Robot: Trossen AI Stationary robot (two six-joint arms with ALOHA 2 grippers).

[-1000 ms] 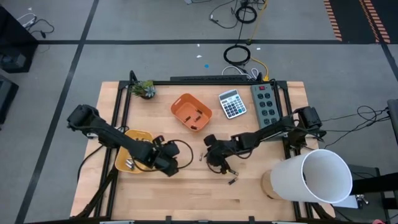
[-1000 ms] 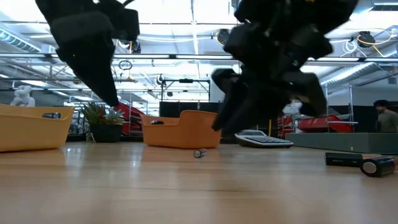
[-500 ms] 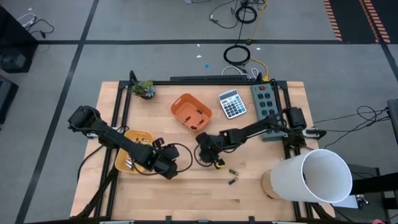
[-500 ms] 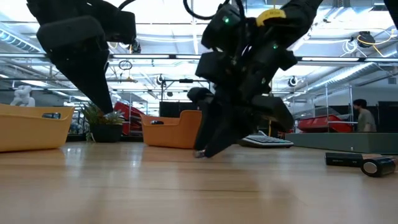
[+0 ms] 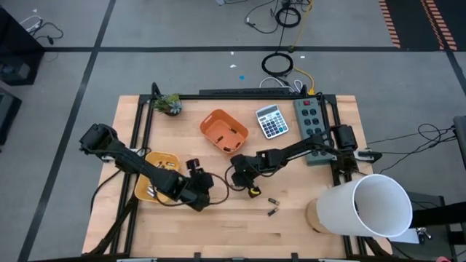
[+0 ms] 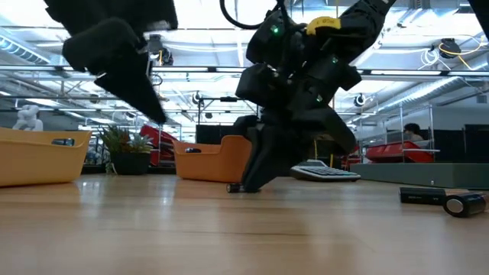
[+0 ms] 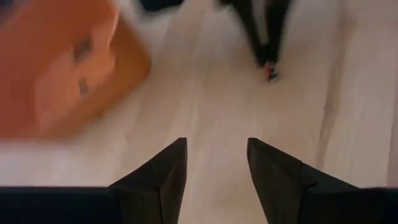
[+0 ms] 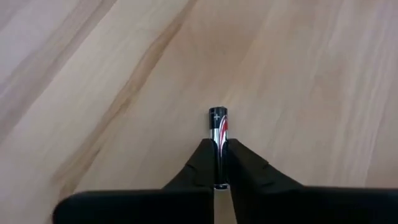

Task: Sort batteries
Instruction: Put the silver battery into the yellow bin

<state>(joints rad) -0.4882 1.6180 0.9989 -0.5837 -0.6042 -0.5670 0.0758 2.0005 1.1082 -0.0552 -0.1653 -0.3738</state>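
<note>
Lying pinched between the two dark fingers of the right hand, a thin dark battery with a red and silver marking pokes out past the fingertips, close over the bare wood of the counter. In the low view that hand reaches down to the boards with the battery's end showing just beside its tip, and from above it sits near the middle of the counter, just in front of the orange tray. Two more batteries lie loose on the wood, a little toward the front and the right of it. Other batteries rest in the yellow tray at the left side.

The left hand hangs above the counter with its fingers apart and nothing between them; from above it is between the yellow tray and the right hand.

To the right of the orange tray stand a calculator and a grey power strip, with a small plant at the far left corner. A large white cylinder fills the front right corner.
</note>
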